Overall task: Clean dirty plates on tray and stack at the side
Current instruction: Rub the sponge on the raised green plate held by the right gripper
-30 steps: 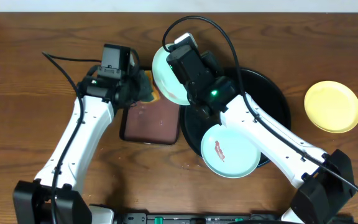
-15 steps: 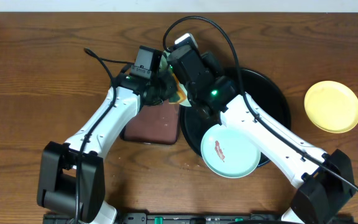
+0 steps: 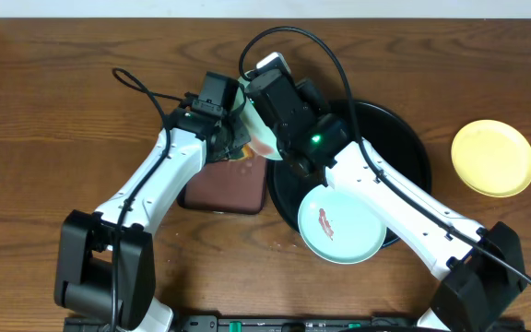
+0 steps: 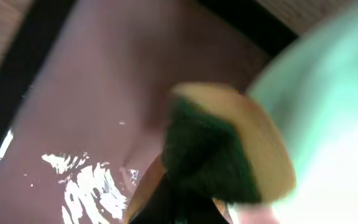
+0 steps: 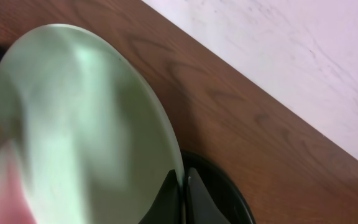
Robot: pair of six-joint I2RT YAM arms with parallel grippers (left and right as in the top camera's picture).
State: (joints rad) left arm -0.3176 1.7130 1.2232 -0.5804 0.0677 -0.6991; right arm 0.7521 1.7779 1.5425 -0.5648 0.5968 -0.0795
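1. left gripper pinches sponge against tilted mint plate, over brown tray
2. right gripper clamped on that plate's rim; wiping step
3. next likely: stack it by yellow plate; smeared plate sits on black tray

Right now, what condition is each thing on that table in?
Held mint plate: lifted, tilted, rim clamped in right gripper.
Sponge: gripped by left gripper, at the held plate's face.
Other mint plate: flat on black tray, red-brown smear, dirty.
Yellow plate: flat on the table, apart, no smear visible.
Brown tray: flat on the table, glossy.
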